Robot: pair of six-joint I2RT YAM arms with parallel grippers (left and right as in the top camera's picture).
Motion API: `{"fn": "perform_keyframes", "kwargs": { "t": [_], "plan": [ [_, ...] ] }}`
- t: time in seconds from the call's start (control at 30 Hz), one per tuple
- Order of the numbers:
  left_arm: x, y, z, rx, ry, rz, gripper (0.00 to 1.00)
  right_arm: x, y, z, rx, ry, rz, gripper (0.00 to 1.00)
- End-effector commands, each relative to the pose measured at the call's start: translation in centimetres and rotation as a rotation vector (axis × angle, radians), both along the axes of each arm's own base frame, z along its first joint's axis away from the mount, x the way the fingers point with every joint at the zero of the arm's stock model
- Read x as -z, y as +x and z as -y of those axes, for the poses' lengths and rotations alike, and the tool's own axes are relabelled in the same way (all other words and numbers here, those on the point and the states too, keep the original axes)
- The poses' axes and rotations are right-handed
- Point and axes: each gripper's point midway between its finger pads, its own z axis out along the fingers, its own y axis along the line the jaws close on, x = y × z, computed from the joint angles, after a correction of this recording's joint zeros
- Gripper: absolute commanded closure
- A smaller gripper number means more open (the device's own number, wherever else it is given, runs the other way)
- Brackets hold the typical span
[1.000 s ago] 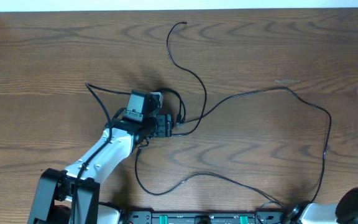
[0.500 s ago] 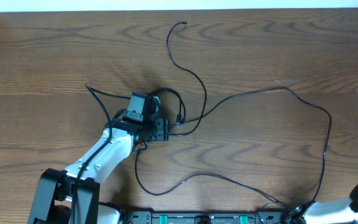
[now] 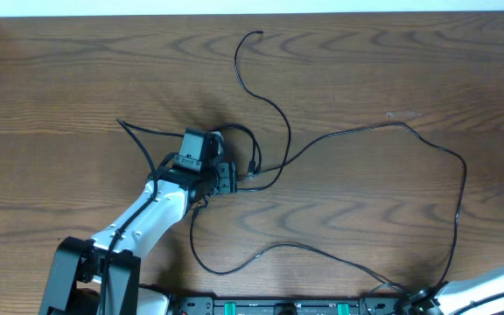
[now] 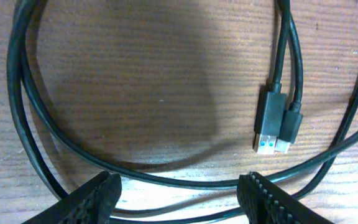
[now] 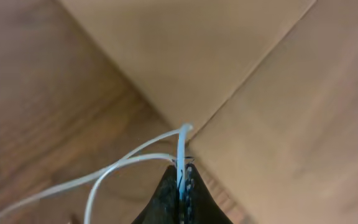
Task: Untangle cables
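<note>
Black cables (image 4: pixel 197 184) under spread left fingers (image 4: pixel 92 198), white cable (image 5: pixel 180 152) pinched by right fingers (image 5: pixel 166 200), wrist view only

Cords, plugs, arms: the tally
One white cord (image 5: pixel 180 149), two plugs (image 4: pixel 269 121), two robot arms (image 3: pixel 147 214), one worktop (image 3: pixel 366 70); black cords (image 3: pixel 458 201) too tangled to count.

We see left arm (image 3: pixel 147 214) reaching from near edge toward mid-table (image 3: pixel 366 70). Left gripper (image 3: pixel 227 179) sits at knot of black cables (image 3: pixel 254 168). We note long loops trailing far and right. Right arm (image 3: pixel 497 284) barely shows at corner.
</note>
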Motion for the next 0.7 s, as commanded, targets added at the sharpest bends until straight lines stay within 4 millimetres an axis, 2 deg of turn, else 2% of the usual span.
{"fn": "perform_keyframes", "kwargs": {
  "t": [0.0,0.07,0.13,0.2,0.23,0.3,0.37,0.5,0.63,0.67],
  "plan": [
    [0.2,-0.1,-0.1,-0.027,-0.004,-0.007,0.35,1.6,1.0,-1.2,-0.054,0.095,0.039,0.99],
    [0.2,0.0,-0.1,-0.029,-0.007,-0.002,0.35,2.1,1.6,-2.3,-0.102,0.142,0.058,0.99],
    [0.1,0.1,0.0,-0.030,-0.009,0.003,0.35,2.4,2.2,-3.3,-0.151,0.188,0.081,0.94],
    [0.1,0.1,0.0,-0.029,-0.009,0.003,0.35,2.7,2.4,-4.2,-0.176,0.224,0.087,0.62],
    [0.1,0.1,0.0,-0.029,-0.009,0.003,0.35,2.9,2.3,-4.3,-0.176,0.235,0.082,0.33],
    [0.1,0.2,0.0,-0.030,-0.009,0.003,0.35,3.4,2.0,-4.7,-0.173,0.257,0.069,0.13],
    [0.1,0.2,0.0,-0.030,-0.009,0.003,0.35,3.8,1.9,-5.4,-0.182,0.292,0.061,0.04],
    [0.0,0.4,0.1,-0.036,-0.016,0.012,0.35,3.7,3.2,-8.5,-0.300,0.412,0.134,0.00],
    [-0.7,1.0,1.3,-0.009,-0.079,0.040,0.35,1.6,6.2,-13.4,-0.483,0.571,0.291,0.01],
    [-0.9,1.1,1.6,-0.001,-0.095,0.048,0.35,1.2,7.2,-15.1,-0.530,0.610,0.313,0.01]
  ]
}}
